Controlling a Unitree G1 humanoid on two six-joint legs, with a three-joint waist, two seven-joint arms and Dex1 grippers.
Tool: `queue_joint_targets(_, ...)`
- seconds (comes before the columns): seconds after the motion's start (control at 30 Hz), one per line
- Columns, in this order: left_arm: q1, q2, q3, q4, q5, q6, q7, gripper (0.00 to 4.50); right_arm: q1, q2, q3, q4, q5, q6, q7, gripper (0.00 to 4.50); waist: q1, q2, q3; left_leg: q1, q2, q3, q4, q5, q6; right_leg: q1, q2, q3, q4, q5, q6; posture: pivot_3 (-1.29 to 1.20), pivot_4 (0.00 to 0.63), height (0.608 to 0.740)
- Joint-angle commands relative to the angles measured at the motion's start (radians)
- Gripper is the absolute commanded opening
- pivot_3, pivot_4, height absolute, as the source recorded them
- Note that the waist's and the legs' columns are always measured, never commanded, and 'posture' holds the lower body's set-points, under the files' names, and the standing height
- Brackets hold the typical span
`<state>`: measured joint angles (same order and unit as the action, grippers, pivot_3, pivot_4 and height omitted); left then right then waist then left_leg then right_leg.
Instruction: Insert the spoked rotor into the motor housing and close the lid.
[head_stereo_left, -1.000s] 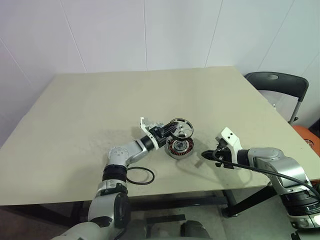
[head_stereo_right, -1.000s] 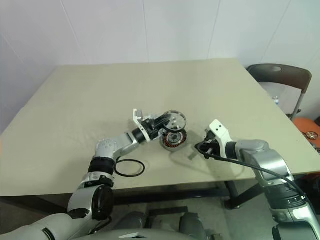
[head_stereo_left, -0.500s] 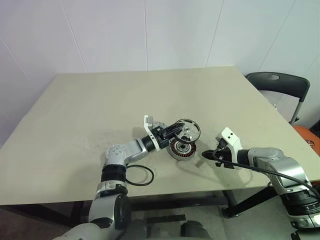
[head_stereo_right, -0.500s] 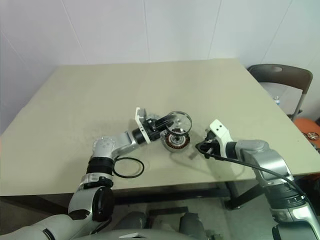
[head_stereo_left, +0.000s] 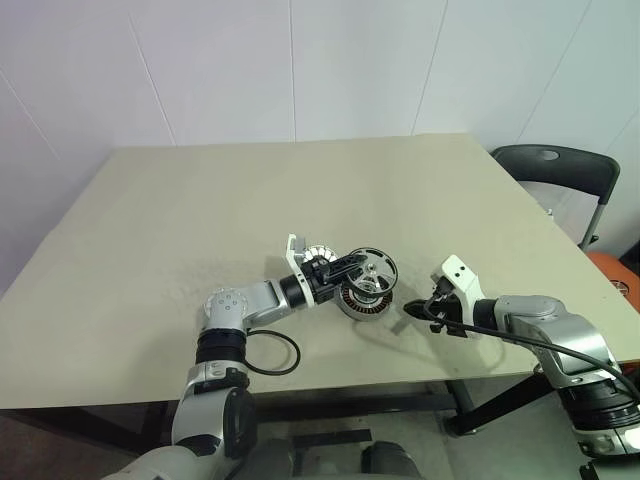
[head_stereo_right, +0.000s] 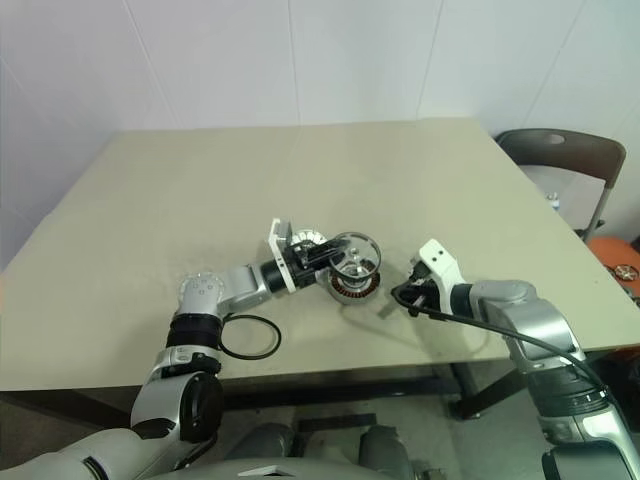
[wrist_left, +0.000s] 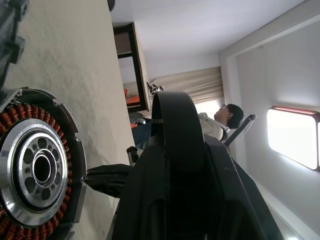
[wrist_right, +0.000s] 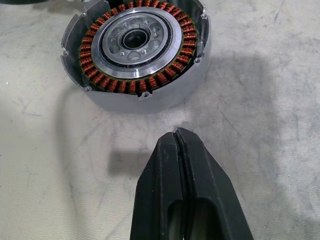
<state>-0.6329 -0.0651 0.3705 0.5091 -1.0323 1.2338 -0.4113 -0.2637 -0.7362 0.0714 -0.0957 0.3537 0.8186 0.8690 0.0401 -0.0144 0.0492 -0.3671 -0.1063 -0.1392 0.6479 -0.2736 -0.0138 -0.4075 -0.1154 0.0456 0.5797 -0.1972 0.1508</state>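
Note:
My left gripper (head_stereo_left: 350, 266) is shut on the rim of the spoked rotor (head_stereo_left: 372, 270), a small silver wheel held tilted just above the motor housing (head_stereo_left: 362, 301). The housing sits on the table with its top uncovered. Its copper windings ring a silver hub with a dark centre (wrist_right: 135, 47). A ribbed silver disc, the lid (head_stereo_left: 317, 252), shows partly behind my left wrist. My right gripper (head_stereo_left: 408, 313) is shut and empty. It rests low over the table just right of the housing, pointing at it, with a small gap between them.
My left arm's thin black cable loops over the beige table (head_stereo_left: 300, 190) near the front edge, beside my left forearm. A dark chair (head_stereo_left: 555, 165) stands past the table's right side. A person (wrist_left: 220, 120) sits far off in the left wrist view.
My left wrist has turned, swinging the rotor right and slightly down over the housing, and it now lies flatter. The right arm has kept still.

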Motion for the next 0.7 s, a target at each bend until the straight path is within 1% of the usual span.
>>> queue_joint_targets(0.03, -0.012, -0.001, -0.008, -0.003, 0.006, 0.004, -0.011, 0.52, -0.027, 0.001, -0.003, -0.009, -0.007, -0.018, -0.004, 0.00, 0.000, 0.000, 0.000, 0.000, 0.000, 0.000, 0.000, 0.000, 0.000, 0.000, 0.000, 0.000, 0.000, 0.000, 0.000, 0.00, 0.000, 0.740)
queue_joint_targets(0.4, -0.018, 0.002, -0.021, 0.004, 0.029, 0.015, -0.029, 0.52, -0.020, 0.007, -0.008, -0.008, -0.018, -0.024, -0.012, 0.00, 0.000, 0.000, 0.000, 0.000, 0.000, 0.000, 0.000, 0.000, 0.000, 0.000, 0.000, 0.000, 0.000, 0.000, 0.000, 0.00, 0.000, 0.740)
queue_joint_targets(0.47, -0.019, 0.006, -0.029, 0.003, 0.035, 0.015, -0.041, 1.22, -0.017, 0.009, -0.009, -0.008, -0.019, -0.027, -0.016, 0.00, 0.000, 0.000, 0.000, 0.000, 0.000, 0.000, 0.000, 0.000, 0.000, 0.000, 0.000, 0.000, 0.000, 0.000, 0.000, 0.00, 0.000, 0.740)
queue_joint_targets(0.53, -0.022, 0.009, -0.035, 0.004, 0.040, 0.017, -0.051, 1.78, -0.017, 0.011, -0.009, -0.008, -0.020, -0.027, -0.018, 0.00, 0.000, 0.000, 0.000, 0.000, 0.000, 0.000, 0.000, 0.000, 0.000, 0.000, 0.000, 0.000, 0.000, 0.000, 0.000, 0.00, 0.000, 0.740)
queue_joint_targets(0.7, -0.023, 0.013, -0.047, 0.004, 0.054, 0.018, -0.068, 3.47, -0.012, 0.015, -0.009, -0.008, -0.020, -0.028, -0.025, 0.00, 0.000, 0.000, 0.000, 0.001, 0.000, 0.000, 0.000, 0.000, 0.000, 0.000, 0.000, 0.000, 0.000, 0.000, 0.000, 0.00, 0.000, 0.740)
